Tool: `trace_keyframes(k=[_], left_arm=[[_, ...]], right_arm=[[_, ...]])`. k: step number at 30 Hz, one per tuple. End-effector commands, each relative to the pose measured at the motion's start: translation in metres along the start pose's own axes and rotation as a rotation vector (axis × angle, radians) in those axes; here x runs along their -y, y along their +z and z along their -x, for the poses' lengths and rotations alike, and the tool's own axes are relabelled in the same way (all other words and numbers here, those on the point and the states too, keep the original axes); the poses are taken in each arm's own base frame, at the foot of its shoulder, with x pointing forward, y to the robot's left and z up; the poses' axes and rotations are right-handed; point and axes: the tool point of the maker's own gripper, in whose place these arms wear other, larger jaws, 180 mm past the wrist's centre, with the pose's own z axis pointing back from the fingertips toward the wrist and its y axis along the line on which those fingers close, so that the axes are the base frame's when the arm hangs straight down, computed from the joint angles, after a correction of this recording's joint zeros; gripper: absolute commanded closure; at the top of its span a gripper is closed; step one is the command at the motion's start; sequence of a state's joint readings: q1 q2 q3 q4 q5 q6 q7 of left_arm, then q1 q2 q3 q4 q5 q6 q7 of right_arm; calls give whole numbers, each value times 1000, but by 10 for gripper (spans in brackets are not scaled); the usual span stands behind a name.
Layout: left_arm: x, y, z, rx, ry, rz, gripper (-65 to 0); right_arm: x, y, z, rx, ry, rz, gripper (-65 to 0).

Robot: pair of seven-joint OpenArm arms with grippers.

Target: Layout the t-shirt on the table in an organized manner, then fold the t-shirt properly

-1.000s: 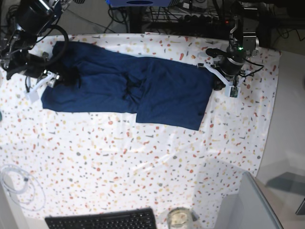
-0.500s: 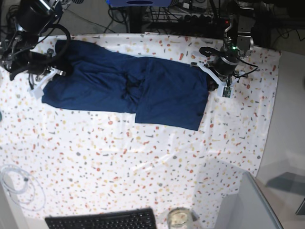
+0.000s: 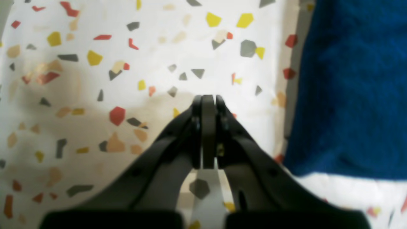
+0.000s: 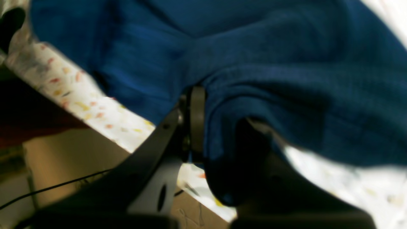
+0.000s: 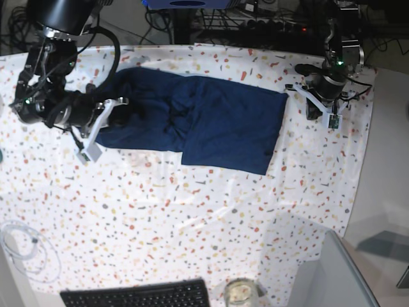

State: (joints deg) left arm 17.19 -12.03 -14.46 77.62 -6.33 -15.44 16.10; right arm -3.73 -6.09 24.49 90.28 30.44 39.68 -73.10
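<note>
Worktop [image 5: 192, 211]: white flecked cloth cover. Lying on it: 1 navy t-shirt [image 5: 211, 121], between the 2 tools; 1 black keyboard [image 5: 137, 295], 1 glass jar [image 5: 239, 293], 1 coiled white cable [image 5: 25, 246], all well apart from both.

both arms are black, with bulky rounded joints and looping black cables. each gripper has straight, tapering matte-black fingers [image 3: 178, 143] and a pale grey outer bracket. a small green light glows on the upper-right arm [image 5: 337, 62].
</note>
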Motion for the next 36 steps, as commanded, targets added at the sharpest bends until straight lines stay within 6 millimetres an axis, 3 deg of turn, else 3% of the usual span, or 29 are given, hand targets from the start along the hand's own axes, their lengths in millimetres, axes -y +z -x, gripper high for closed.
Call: trace_keyframes(k=[1,5,11,17,20,27,36], left_arm=[[-10,4,-12,37,-17,-15,0],[-24,9,-7,25,-22,-42,0],[-71,30,9,5,22,-161,0],[-120,62,29,-29,43,-283,0],[-138,79,31,-26,44,-334,0],[-151,106,24,-2,19,-385,0],[-150,106,30,-15,23,-383,0]], right_arm=[[-10,1,-14,30,46,-18,0],[-43,-13,-28,9,138,-77,0],[-96,-32,-49,12,195,-163,0],[-155,-53,-67,25,105,-320,0],[-172,-67,-74,28,43,-378,0],[-199,-99,-68,12,45,-425,0],[-222,-110,-76,34,111,-439,0]])
